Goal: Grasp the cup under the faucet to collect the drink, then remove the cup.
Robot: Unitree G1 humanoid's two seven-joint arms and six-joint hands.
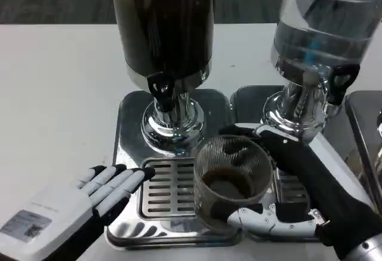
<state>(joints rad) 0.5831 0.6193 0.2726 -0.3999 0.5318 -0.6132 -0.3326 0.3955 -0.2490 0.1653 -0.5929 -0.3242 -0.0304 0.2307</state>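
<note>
Presently, your right hand [280, 204] wraps the ribbed glass cup [231, 180], a finger curled across its front base and the dark palm behind it, so the cup is held rather than merely touched. The cup is held above the slotted drip tray [128, 153], just in front and slightly to the right of the dark drink dispenser [162, 28], whose black tap lever [161, 88] sits above and to the left of the cup's rim. A dark liquid lies in the cup's lower part; I judge collection to be at least partly done, though whether any stream is flowing cannot be told.

Your left hand [89, 198] hovers with fingers extended and apart, holding nothing, its fingertips at the tray's left edge, apparently waiting clear of the work.

A second dispenser of clear liquid [325, 28] stands to the right of the dark one. Withdrawing the cup calls for a level hold, since tilting risks a spill.
</note>
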